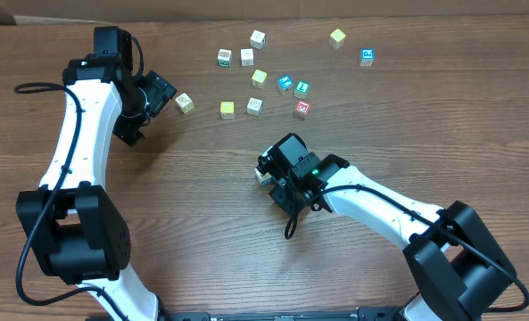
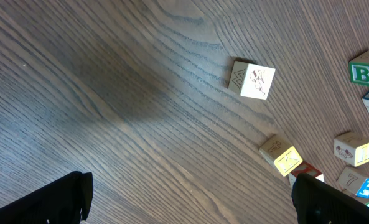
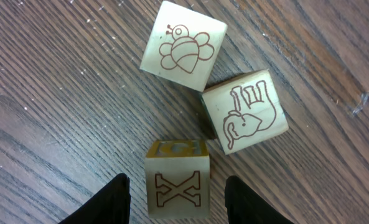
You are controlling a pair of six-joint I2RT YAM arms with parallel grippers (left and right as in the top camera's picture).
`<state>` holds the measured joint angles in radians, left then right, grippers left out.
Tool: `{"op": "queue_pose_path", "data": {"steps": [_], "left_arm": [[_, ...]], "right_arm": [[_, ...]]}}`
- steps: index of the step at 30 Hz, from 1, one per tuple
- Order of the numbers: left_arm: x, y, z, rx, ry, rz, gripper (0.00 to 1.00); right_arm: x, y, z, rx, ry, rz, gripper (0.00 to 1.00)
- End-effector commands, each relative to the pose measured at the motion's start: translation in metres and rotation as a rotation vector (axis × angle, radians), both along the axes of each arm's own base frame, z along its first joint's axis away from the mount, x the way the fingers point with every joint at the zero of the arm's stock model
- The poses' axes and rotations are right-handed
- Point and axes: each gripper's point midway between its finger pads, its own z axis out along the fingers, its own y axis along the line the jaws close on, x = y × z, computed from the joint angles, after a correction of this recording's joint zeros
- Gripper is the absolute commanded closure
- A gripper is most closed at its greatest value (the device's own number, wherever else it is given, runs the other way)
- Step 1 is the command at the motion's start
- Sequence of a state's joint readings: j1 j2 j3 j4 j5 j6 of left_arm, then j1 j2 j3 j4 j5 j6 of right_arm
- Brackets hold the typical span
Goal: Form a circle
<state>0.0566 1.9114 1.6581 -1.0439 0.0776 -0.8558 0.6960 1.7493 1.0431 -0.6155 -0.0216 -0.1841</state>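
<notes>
Lower centre of right wrist view, right tool [image 3: 178, 186] spread astride X cube [image 3: 177, 194], gaps both sides; partial circle [image 3: 210, 109] mid-worktop [image 1: 202, 205]; left tool [image 2: 190, 179] spread wide, empty; grip X cube squarely, avoid bumping elephant cube [image 3: 249, 115].

Wide-spread left pincer [image 1: 168, 94], half-spread right pincer [image 3: 179, 200], both arms outstretched, only the right low.
</notes>
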Motion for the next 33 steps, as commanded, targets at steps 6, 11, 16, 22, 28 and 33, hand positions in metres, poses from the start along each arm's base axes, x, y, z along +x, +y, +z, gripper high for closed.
{"op": "queue_pose_path", "data": {"steps": [6,11,16,22,28,33], "left_arm": [[0.0018,-0.0008,0.0061,0.015,-0.019,-0.027,0.0],[0.0018,-0.0008,0.0061,0.015,-0.019,-0.027,0.0],[0.0018,-0.0008,0.0061,0.015,-0.019,-0.027,0.0],[0.0018,-0.0008,0.0061,0.015,-0.019,-0.027,0.0],[0.0018,-0.0008,0.0061,0.015,-0.019,-0.027,0.0],[0.0018,-0.0008,0.0061,0.015,-0.019,-0.027,0.0]], "right_arm": [[-0.0022,-0.0007,0.0016,0.013,-0.009,-0.003,0.53],[-0.002,-0.0007,0.0007,0.014,-0.012,-0.003,0.54],[-0.0024,-0.0009,-0.0022,0.019,-0.016,-0.003,0.54],[0.0002,0.0013,-0.0011,0.028,-0.027,-0.002,0.62],[-0.0024,-0.0007,-0.0022,0.019,-0.016,-0.002,0.65],[-0.0063,-0.0042,-0.0039,0.003,0.0,0.002,0.65]]}}
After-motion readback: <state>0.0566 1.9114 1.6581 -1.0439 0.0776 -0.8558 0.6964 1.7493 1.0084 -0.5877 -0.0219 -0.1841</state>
